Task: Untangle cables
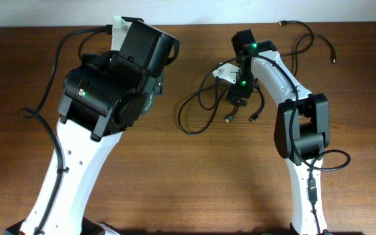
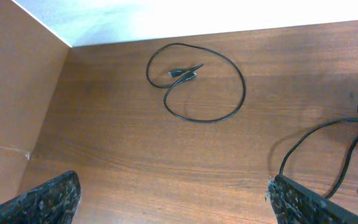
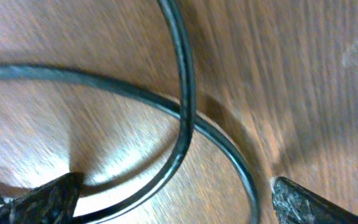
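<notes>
The job looks partly done — one cable (image 2: 184, 74) lies looped alone, well away from the right gripper (image 1: 238, 98), but a messy bunch of cables (image 3: 182, 93) sits right under it, its jaws spread wide and empty — like the left gripper (image 2: 173, 199).

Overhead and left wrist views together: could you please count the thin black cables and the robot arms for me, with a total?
Thin black cables: 3 (one back right, one mid-table, one seen only from the left wrist)
Robot arms: 2 (left, right)
Total: 5
</notes>
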